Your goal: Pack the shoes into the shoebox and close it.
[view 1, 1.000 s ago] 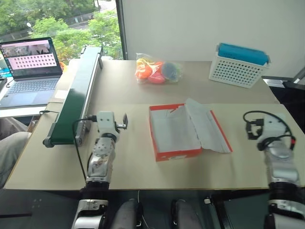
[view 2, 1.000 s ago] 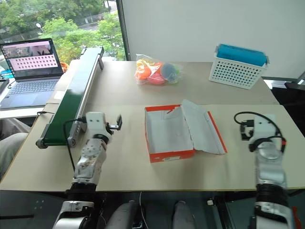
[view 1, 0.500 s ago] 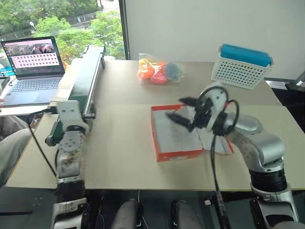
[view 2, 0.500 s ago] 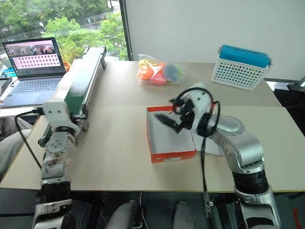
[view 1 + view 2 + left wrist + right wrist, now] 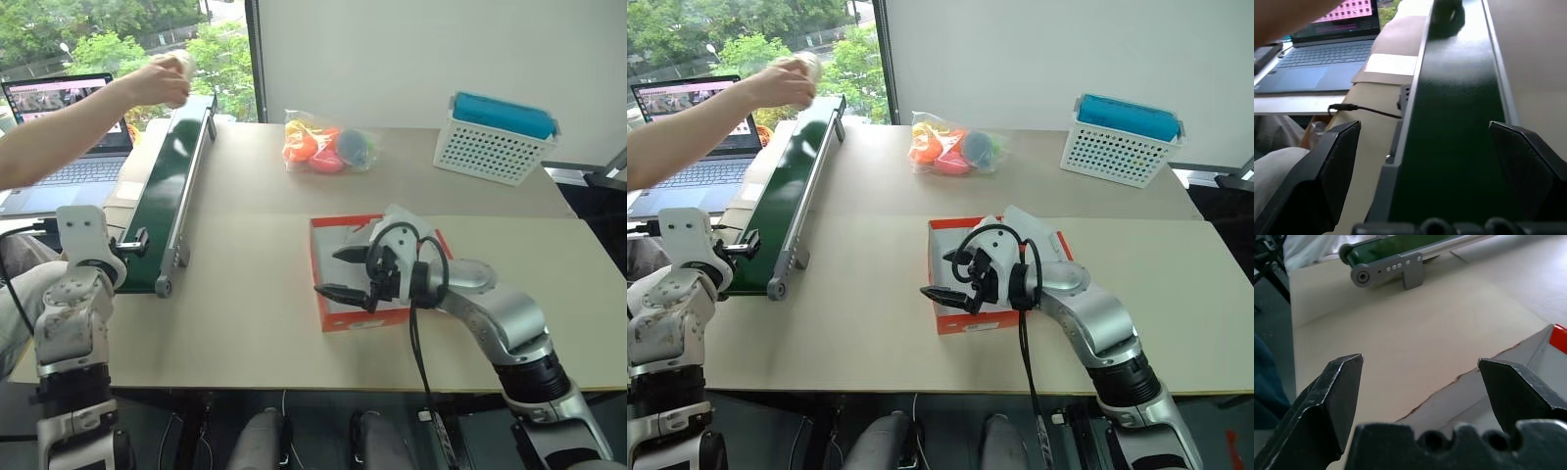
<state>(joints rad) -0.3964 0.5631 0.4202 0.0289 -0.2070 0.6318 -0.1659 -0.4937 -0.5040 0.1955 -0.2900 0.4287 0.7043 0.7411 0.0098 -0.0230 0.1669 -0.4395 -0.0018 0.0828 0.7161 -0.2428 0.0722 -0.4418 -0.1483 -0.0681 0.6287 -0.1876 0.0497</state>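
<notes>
Start with your right pincer [image 5: 328,272]. Its two black fingers are spread wide with nothing between them. They hang just over the left wall of the shoebox [image 5: 367,318] and point out across the bare table toward the conveyor belt [image 5: 171,186]. The box lies directly under and behind that pincer, lid back, and the white tissue paper [image 5: 416,257] spills off its far-right side. Its long axis runs away from you, crosswise to the way the fingers point. There is only paper inside, so the box is ready and waiting.

Now your left pincer [image 5: 1424,127]. Its fingers are also spread wide and empty, and it sits level just before the belt's near end. In the wrist view the dark belt sits squarely in the gap between the fingers and runs straight ahead. This is the line that matters, because the belt's length and the pincer's aim run the same way.

Follow the belt out ahead of the left pincer. At its far end a person's hand [image 5: 157,80] hovers with a pale thing [image 5: 179,65] in it. It may be one of the shoes, though it's too small to tell for sure.

If it is a shoe and it comes down the belt, it should arrive straight ahead of your left pincer, well apart from the right. I'd say the left arm is nearer for the pick, and the box lies off to that pincer's right, under the other arm.
</notes>
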